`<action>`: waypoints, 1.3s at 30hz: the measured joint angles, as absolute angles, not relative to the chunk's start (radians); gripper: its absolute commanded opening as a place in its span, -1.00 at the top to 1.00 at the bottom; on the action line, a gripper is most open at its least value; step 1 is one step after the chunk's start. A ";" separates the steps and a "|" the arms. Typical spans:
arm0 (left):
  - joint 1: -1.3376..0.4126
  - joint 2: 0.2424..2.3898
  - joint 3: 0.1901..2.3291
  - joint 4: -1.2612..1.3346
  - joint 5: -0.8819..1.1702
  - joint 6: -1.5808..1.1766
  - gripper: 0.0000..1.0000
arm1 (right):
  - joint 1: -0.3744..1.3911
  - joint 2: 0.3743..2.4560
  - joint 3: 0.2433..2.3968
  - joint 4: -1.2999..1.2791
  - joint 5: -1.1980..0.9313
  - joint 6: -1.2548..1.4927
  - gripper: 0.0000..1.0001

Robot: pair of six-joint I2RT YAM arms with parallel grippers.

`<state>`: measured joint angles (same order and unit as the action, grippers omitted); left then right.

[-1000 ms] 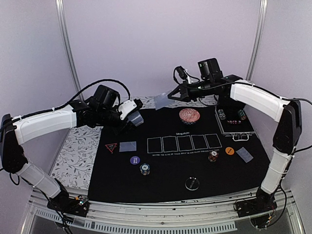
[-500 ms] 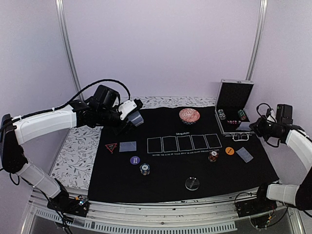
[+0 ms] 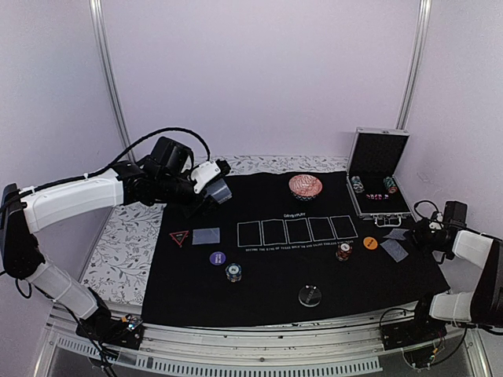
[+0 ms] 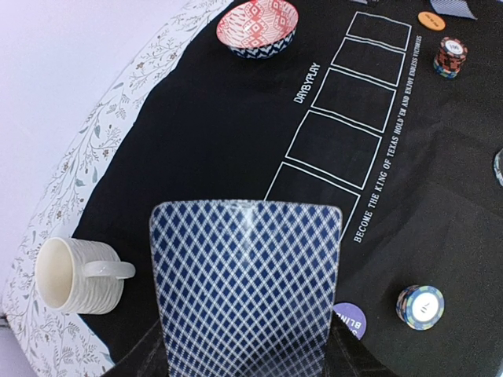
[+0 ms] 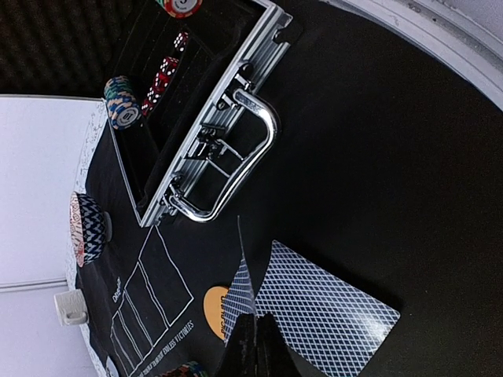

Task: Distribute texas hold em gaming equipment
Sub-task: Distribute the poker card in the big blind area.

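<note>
My left gripper (image 3: 211, 192) is shut on blue-diamond-backed playing cards (image 4: 247, 290), held above the mat's back left. My right gripper (image 5: 256, 334) is shut on one card (image 5: 242, 292), seen edge-on, just above another card (image 5: 330, 314) lying back-up at the mat's right edge (image 3: 394, 250). On the black mat lie a red-edged triangle (image 3: 178, 237), a card (image 3: 206, 236), a purple disc (image 3: 218, 258), a chip stack (image 3: 233, 272), a clear disc (image 3: 310, 296), a second chip stack (image 3: 343, 251) and an orange disc (image 3: 370, 243).
An open metal case (image 3: 377, 177) with chips stands at the back right, its handle (image 5: 236, 165) close to my right gripper. A red patterned bowl (image 3: 305, 186) sits at the back centre. A cream mug (image 4: 67, 275) stands by the mat's back left corner.
My right arm has swung from the back centre out to the right side and come down low over the card by the orange disc. The left arm has not moved.
</note>
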<state>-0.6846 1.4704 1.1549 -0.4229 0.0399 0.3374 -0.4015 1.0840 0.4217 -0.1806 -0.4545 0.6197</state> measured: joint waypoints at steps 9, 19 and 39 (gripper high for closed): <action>-0.685 1.470 1.155 -0.423 0.040 0.338 -0.04 | -0.402 1.088 0.357 -0.119 -0.429 0.661 0.95; -0.685 1.470 1.155 -0.423 0.040 0.340 -0.05 | -0.402 1.132 0.356 -0.159 -0.400 0.678 -0.06; -0.685 1.471 1.155 -0.423 0.041 0.341 -0.04 | -0.242 0.838 0.624 -0.362 -0.156 0.646 -0.98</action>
